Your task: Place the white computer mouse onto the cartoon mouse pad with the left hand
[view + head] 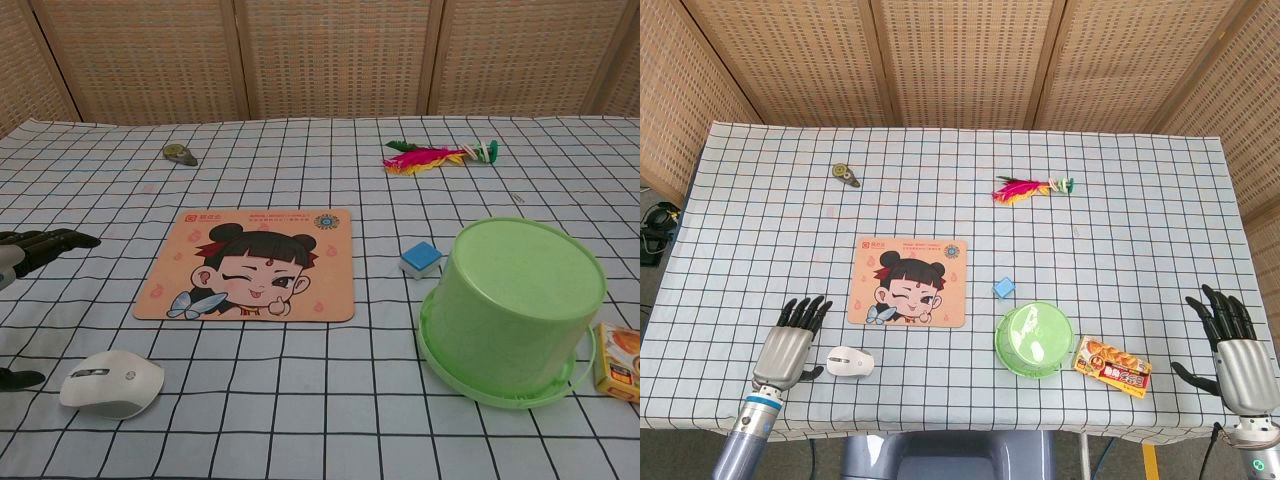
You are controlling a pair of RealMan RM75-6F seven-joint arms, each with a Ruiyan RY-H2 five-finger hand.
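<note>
A white computer mouse (850, 361) lies on the checked tablecloth (760, 230) near the table's front edge, just in front of the lower left corner of the cartoon mouse pad (908, 281) and apart from it. The robot's left hand (788, 346) hovers just beside the mouse on its outer side, fingers spread and straight, thumb pointing toward the mouse, holding nothing; whether the thumb touches the mouse cannot be told. In the chest view its dark fingers, a sliver of its silver body and its thumb tip show at the left edge. To the right of the pad sit a small blue block (1004, 288) and, nearer the front, an upturned green bucket (1034, 339) with a snack packet (1113, 367) just beside it. The right hand (1233, 345) hovers at the far right, fingers apart and empty. At the back lie a feathered shuttlecock (1025, 188) and a small dark object (846, 174).
</note>
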